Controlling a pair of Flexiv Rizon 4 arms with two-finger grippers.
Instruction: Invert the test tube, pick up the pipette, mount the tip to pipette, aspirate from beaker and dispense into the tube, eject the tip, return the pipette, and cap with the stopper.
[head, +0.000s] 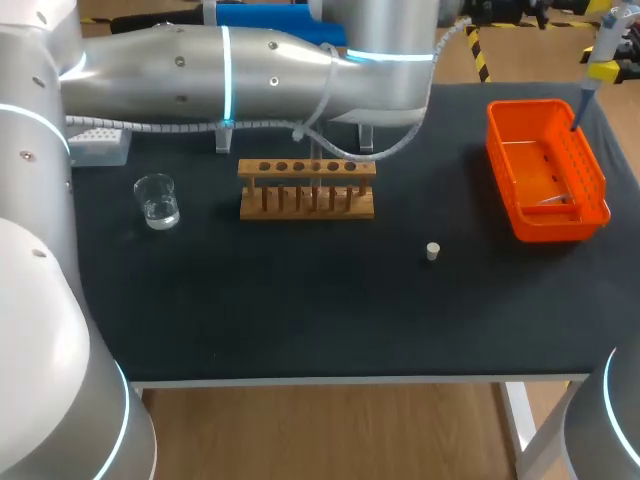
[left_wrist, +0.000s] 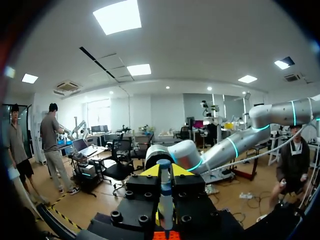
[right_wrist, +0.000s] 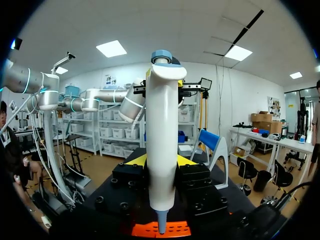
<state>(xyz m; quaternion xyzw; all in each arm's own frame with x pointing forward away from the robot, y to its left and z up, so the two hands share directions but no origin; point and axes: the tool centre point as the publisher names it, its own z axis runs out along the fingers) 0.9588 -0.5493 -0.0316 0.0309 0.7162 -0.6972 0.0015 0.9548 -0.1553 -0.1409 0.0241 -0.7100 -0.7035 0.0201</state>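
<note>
Head view: black desk (head: 300, 310) carries a wooden tube rack (head: 307, 188) at mid-desk, a beaker (head: 157, 201) of clear liquid to its left, a white tip box (head: 100, 146) at the back-left corner, a small white stopper (head: 432, 251) lying alone in front of and right of the rack, and an orange basket (head: 546, 172) at the right. Pipette (head: 597, 62) hangs upright, lower end over the basket's far side. Left arm (head: 200, 62) spans the back of the desk; the right claw shows at the top right. Left wrist view: left claw (left_wrist: 165, 172) is level with the pipette's blue top; grip cannot be told. Right wrist view: right claw (right_wrist: 161, 162) is clamped on the white pipette body, yellow pads (right_wrist: 137, 161) on either side, orange basket beneath the nozzle. The other claw sits behind the pipette head.
</note>
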